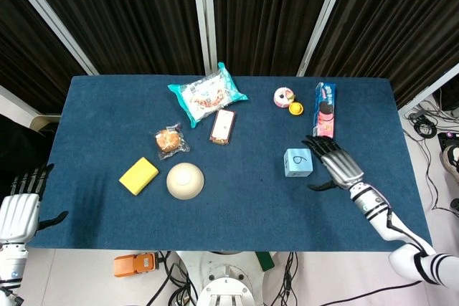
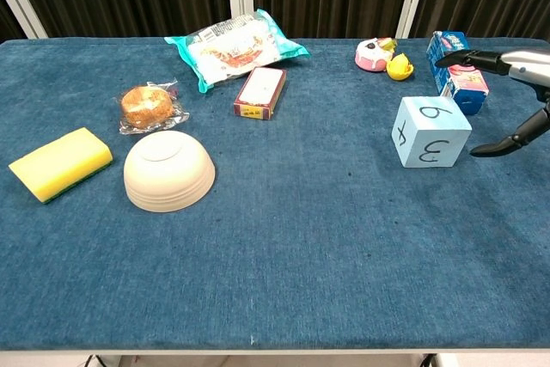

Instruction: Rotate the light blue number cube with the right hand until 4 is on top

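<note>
The light blue number cube (image 1: 297,162) (image 2: 430,131) rests flat on the blue table, a 6 on its top face and a 3 on the face toward me in the chest view. My right hand (image 1: 337,165) (image 2: 514,96) hovers just right of the cube, fingers spread, touching nothing. A small gap shows between its fingertips and the cube. My left hand (image 1: 19,213) hangs off the table's near left corner, fingers apart and empty; the chest view does not show it.
A cookie box (image 1: 325,110) (image 2: 455,70) lies just behind the right hand. A pink and yellow toy (image 1: 286,98), a snack bag (image 1: 207,93), a small red box (image 1: 223,126), a wrapped bun (image 1: 169,140), an upturned bowl (image 1: 185,180) and a yellow sponge (image 1: 138,175) lie further left.
</note>
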`<move>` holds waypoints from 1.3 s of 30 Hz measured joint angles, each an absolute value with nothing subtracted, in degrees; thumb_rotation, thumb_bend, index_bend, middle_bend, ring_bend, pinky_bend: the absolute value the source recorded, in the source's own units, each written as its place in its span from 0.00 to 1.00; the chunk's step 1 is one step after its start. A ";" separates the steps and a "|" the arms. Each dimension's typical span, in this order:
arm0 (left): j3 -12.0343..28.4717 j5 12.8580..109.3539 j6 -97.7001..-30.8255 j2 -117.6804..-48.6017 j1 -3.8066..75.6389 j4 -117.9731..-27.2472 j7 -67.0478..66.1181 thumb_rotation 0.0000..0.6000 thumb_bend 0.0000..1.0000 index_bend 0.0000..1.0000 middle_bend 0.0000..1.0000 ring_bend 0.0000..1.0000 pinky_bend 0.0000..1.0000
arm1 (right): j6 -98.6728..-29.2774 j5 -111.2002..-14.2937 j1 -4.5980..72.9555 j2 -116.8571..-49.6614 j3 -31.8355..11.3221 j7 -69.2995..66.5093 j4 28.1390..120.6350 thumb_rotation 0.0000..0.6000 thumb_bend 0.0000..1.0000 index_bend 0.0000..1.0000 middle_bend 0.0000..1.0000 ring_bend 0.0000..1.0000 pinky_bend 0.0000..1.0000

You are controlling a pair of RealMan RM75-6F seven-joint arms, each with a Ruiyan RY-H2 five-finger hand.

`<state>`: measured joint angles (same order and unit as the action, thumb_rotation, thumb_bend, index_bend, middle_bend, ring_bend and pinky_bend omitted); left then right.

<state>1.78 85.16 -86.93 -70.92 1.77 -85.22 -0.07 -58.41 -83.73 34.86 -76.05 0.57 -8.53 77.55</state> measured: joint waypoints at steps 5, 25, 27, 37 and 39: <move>1.72 85.00 -86.95 -71.02 1.60 -84.61 0.50 1.00 0.00 0.00 0.01 0.00 0.00 | -52.87 -70.00 37.65 -72.55 -1.26 11.26 86.89 0.77 0.24 0.00 0.05 0.00 0.00; 1.62 84.06 -86.13 -71.75 1.31 -82.90 1.67 1.00 0.00 0.00 0.01 0.00 0.00 | -53.89 -34.23 51.49 -78.68 -2.40 46.92 94.24 0.76 0.29 0.22 0.16 0.04 0.06; 1.62 83.94 -86.07 -71.78 1.28 -82.72 1.68 1.00 0.00 0.00 0.01 0.00 0.00 | -54.51 -33.64 52.03 -79.66 -2.27 47.48 93.48 0.76 0.32 0.26 0.19 0.06 0.07; 1.47 83.57 -86.05 -71.83 0.85 -82.30 2.21 1.00 0.00 0.00 0.01 0.00 0.00 | -54.64 -38.25 51.31 -81.17 -2.52 42.69 91.19 0.81 0.47 0.51 0.36 0.23 0.16; 1.44 83.47 -86.03 -71.89 0.73 -82.14 2.38 1.00 0.00 0.00 0.01 0.00 0.00 | -54.26 -40.86 50.52 -80.91 -2.72 39.58 90.94 0.81 0.47 0.53 0.38 0.25 0.17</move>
